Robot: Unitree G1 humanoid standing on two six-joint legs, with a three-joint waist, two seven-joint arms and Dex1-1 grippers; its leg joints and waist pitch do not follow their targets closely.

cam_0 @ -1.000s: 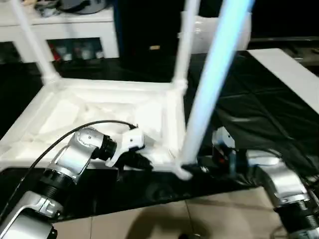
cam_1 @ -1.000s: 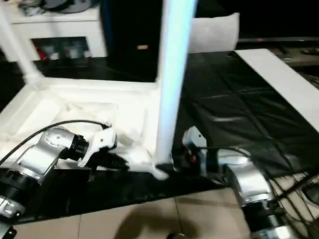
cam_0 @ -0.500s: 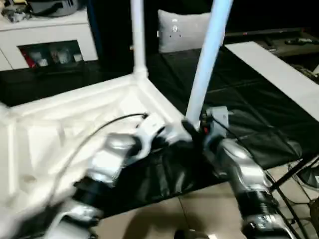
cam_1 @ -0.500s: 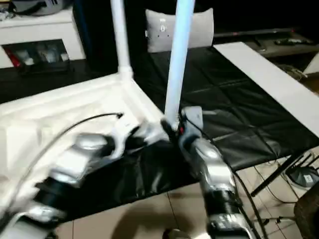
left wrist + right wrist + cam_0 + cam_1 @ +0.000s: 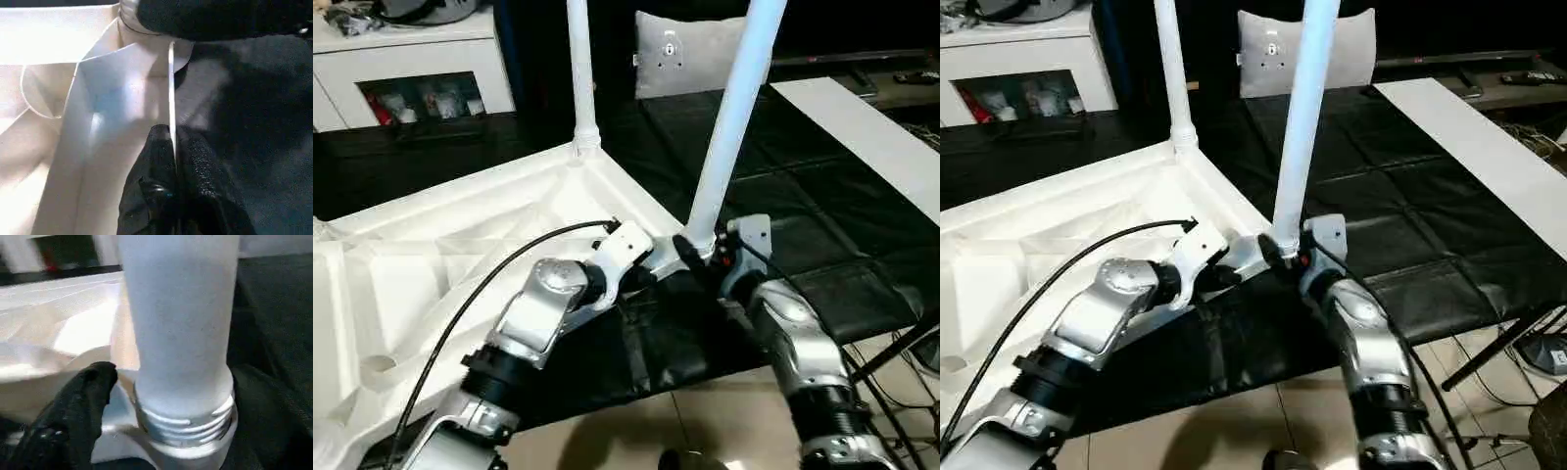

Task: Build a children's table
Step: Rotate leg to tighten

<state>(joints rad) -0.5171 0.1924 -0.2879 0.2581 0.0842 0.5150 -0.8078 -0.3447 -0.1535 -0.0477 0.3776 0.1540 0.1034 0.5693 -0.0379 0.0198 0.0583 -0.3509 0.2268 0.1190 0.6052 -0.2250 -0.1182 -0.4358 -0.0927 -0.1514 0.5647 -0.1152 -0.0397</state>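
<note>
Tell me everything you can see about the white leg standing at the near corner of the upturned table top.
The near white tubular plastic leg stands almost upright, leaning slightly, its threaded lower end in the round corner socket of the upturned white table top. Some threads are exposed, so it looks not fully screwed in. The right gripper sits at its base.

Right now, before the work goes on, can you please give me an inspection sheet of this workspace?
Surface: black padded mat under the job.
Job's things: white plastic square table top lying underside up; two white tapered tube legs standing in corner sockets, far one, near one with threads visible at its base.
Clutter: none on the mat; stray cables on the floor at the right.
Hands: left hand pinches the top's thin rim; right hand at the near leg's base.
Cables: black cable along left forearm.
Surroundings: grey-white cushion, white cabinet.
</note>
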